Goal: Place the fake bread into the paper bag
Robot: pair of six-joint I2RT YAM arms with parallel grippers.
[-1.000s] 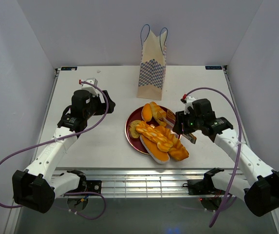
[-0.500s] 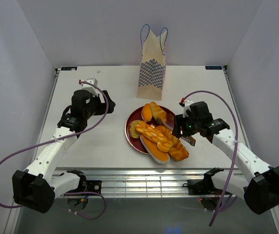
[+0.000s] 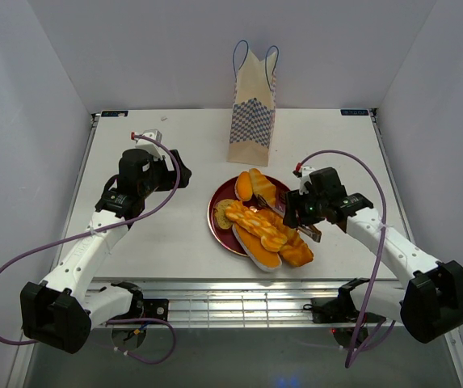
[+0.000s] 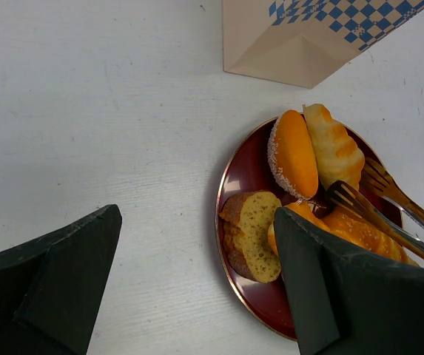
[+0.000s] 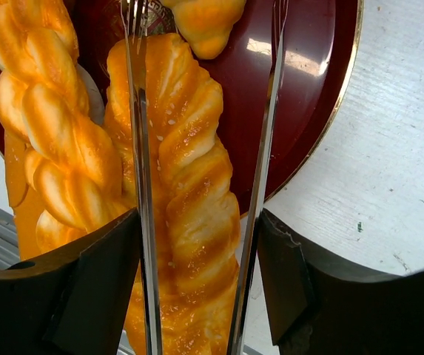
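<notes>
The fake bread [image 3: 263,225] is piled on a dark red plate [image 3: 215,212]: braided and twisted loaves, oval rolls, a slice. The paper bag [image 3: 253,113] stands upright behind the plate. My right gripper [image 3: 297,212] is shut on metal tongs [image 3: 279,206]. In the right wrist view the tongs' arms [image 5: 141,185] stand apart on either side of a twisted loaf [image 5: 189,185], beside a braided loaf [image 5: 41,118]. My left gripper [image 3: 178,178] is open and empty above the table left of the plate. Its view shows the slice [image 4: 252,233], a roll [image 4: 294,151] and the bag's base [image 4: 308,37].
The plate lies near the middle of the table, toward the front. White walls enclose the table on three sides. The metal-slatted front edge [image 3: 239,295] runs just below the plate. Purple cables loop from both arms.
My right gripper has moved lower over the plate, bringing the tongs down around the twisted loaf. The left arm has not moved.
</notes>
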